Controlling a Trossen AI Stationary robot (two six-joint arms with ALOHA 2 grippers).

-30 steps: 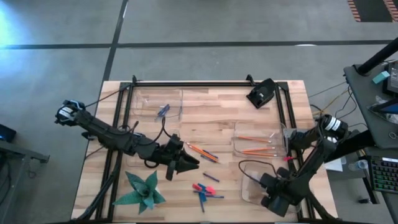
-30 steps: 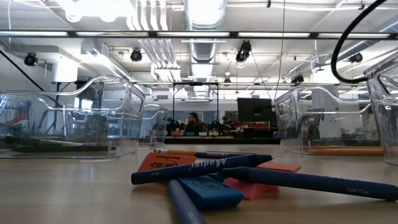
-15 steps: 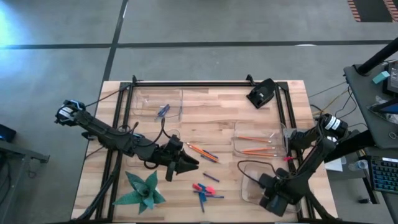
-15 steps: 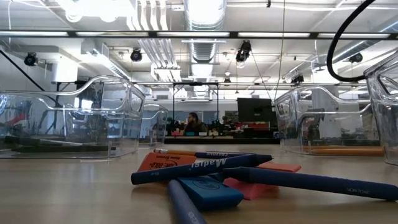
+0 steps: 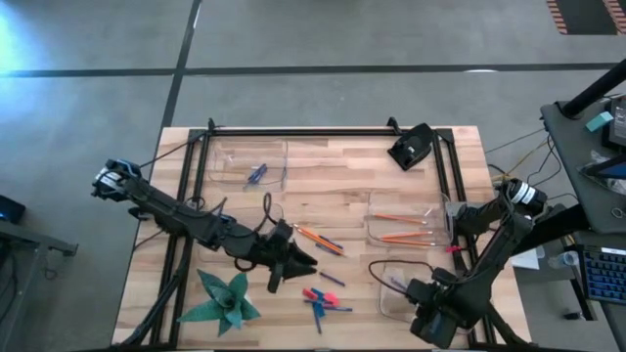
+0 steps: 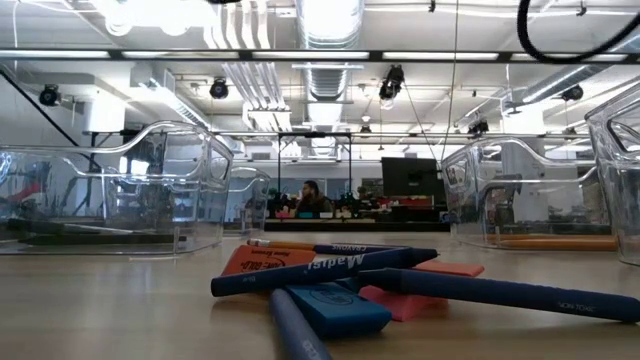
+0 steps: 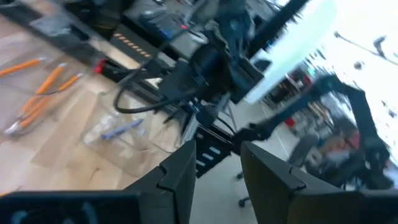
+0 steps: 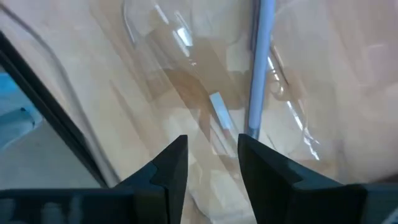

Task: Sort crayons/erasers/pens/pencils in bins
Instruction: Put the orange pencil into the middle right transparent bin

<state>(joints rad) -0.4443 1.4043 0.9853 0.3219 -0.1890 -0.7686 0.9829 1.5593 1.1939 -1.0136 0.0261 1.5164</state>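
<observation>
My right gripper [image 8: 212, 143] hangs open, pointing down over the near-right bin [image 5: 394, 289]. A blue pen [image 8: 259, 62] lies on that bin's floor, beyond the fingertips and clear of them. My left gripper [image 7: 217, 149] is open and empty, held level above the table's middle [image 5: 309, 261], just left of two loose orange pencils [image 5: 319, 238]. Pink-red and blue erasers lie with blue pens in a small heap [image 5: 318, 297] near the front edge; the low view shows them close up [image 6: 340, 310]. More pencils lie in the right bin [image 5: 403, 227].
A far-left bin [image 5: 249, 164] holds blue sticks. A green folded-paper shape [image 5: 225, 298] lies at the near left. A black device [image 5: 411, 148] sits at the far right. Black rails [image 5: 192, 196] run along the table's sides.
My right gripper has risen straight above the near-right bin; its cable loop has climbed toward the top of the low view. The heap of erasers and pens has stayed where it was.
</observation>
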